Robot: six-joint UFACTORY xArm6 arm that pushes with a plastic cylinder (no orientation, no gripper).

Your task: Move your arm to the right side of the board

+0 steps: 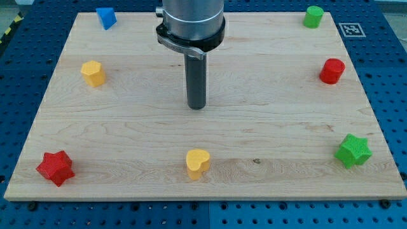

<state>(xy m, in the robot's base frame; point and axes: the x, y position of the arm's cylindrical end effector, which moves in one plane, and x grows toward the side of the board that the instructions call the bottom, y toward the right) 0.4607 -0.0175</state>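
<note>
My tip [197, 106] rests near the middle of the wooden board [267, 127], touching no block. A yellow heart block [197, 163] lies below it toward the view's bottom. At the view's right are a green cylinder-like block [313, 16] at the top corner, a red cylinder-like block [332, 70] below it, and a green star block [353, 151] near the bottom right. At the view's left are a blue block [106, 17] at the top, a yellow block [93, 73], and a red star block [55, 168] at the bottom left.
The arm's grey body [191, 22] hangs over the board's top middle. A blue perforated table [388, 76] surrounds the board. A black-and-white marker tag [351, 29] sits just off the board's top right corner.
</note>
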